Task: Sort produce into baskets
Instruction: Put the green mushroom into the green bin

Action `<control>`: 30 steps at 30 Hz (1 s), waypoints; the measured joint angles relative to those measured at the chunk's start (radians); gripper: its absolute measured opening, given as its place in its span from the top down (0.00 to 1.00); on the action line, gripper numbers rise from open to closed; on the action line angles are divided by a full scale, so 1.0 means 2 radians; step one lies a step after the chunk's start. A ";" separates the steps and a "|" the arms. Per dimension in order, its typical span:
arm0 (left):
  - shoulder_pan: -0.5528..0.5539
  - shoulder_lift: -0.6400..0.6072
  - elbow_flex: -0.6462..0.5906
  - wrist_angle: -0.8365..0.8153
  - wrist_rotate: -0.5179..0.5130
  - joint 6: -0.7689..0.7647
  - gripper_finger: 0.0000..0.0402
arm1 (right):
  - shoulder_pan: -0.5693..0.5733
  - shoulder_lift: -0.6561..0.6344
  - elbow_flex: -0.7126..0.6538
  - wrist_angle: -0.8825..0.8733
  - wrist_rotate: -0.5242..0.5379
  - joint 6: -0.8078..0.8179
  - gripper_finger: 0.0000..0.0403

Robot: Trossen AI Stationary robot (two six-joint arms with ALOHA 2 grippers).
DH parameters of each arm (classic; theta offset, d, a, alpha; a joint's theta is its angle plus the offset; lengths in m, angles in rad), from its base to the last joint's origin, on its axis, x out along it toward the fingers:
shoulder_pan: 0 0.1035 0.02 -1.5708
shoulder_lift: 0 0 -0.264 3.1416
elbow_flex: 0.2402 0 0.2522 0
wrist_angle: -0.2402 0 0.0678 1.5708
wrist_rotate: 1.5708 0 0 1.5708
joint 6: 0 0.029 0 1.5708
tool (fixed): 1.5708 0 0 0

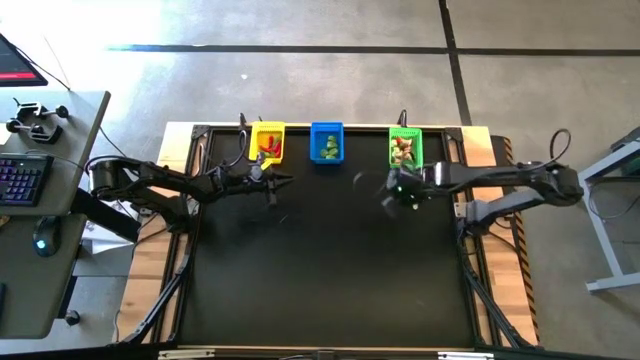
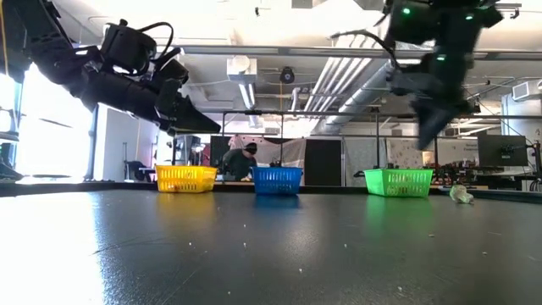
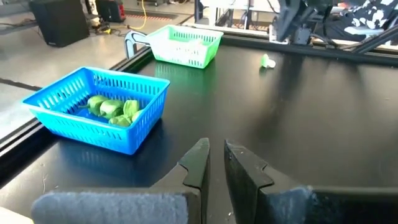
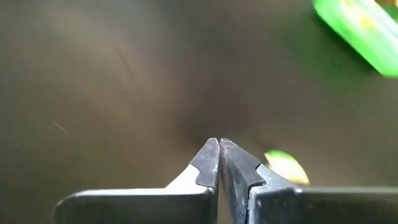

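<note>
From above, three small rectangular plastic lattice baskets line the far edge of the matte black bench (image 1: 320, 270): the yellow basket (image 1: 267, 141) with slim red chillies (image 1: 268, 146), the blue basket (image 1: 327, 143) with green pieces (image 1: 329, 151), the bright green basket (image 1: 405, 146) with mixed pale-and-red bits. The left claw (image 1: 286, 181) hovers just in front of the yellow basket; the right claw (image 1: 390, 200) hangs in front of the green one.

Down at bench level, both arms hang above the surface, and a small pale-green piece (image 2: 461, 195) lies on the bench beside the green basket, something the overhead shot does not show.

The left wrist view shows the claw's fingers (image 3: 198, 163) narrowly parted, holding nothing, with the blue basket's green pieces in plain sight.

The right wrist view shows its fingers (image 4: 208, 162) pressed together, empty, a blurred yellow-green piece (image 4: 286, 167) just beside them.
</note>
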 joint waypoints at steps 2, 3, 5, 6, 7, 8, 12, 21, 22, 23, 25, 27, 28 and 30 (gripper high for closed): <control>0.000 0.000 0.000 0.006 0.000 0.000 0.92 | 0.015 -0.003 0.000 -0.053 0.007 0.007 0.98; 0.000 0.000 0.000 0.009 0.000 0.000 0.92 | 0.020 -0.002 0.000 -0.075 0.011 0.007 0.96; 0.000 0.000 0.000 0.010 0.000 0.004 0.92 | 0.023 0.004 0.000 -0.113 0.020 -0.007 0.91; 0.000 0.000 0.000 0.010 0.000 0.007 0.92 | 0.023 0.008 -0.001 -0.125 0.024 -0.020 0.88; 0.000 0.000 0.000 0.010 0.000 0.010 0.92 | 0.023 0.012 -0.001 -0.133 0.029 -0.036 0.84; 0.000 0.000 0.000 0.010 0.000 0.015 0.92 | 0.023 0.017 -0.001 -0.137 0.034 -0.055 0.81; 0.000 0.000 0.000 0.010 0.000 0.022 0.92 | 0.009 0.039 -0.001 -0.124 0.023 -0.159 0.67; 0.000 0.000 0.000 0.009 0.000 0.027 0.92 | -0.044 0.109 -0.001 -0.113 -0.015 -0.300 0.57; 0.000 0.000 0.000 0.009 0.000 0.028 0.92 | -0.049 0.116 -0.001 -0.112 -0.015 -0.311 0.57; 0.000 0.000 0.000 0.009 0.000 0.028 0.92 | -0.055 0.123 -0.001 -0.112 -0.014 -0.323 0.57; 0.000 0.000 0.000 0.008 0.000 0.029 0.92 | -0.066 0.135 -0.001 -0.108 -0.014 -0.340 0.57; 0.000 0.000 0.000 0.007 0.000 0.031 0.92 | -0.074 0.142 -0.001 -0.103 -0.014 -0.350 0.58; 0.000 0.000 0.000 0.007 0.000 0.031 0.92 | -0.078 0.145 -0.001 -0.102 -0.014 -0.355 0.59; 0.000 0.000 0.000 0.006 0.000 0.031 0.92 | -0.087 0.149 -0.001 -0.099 -0.017 -0.363 0.63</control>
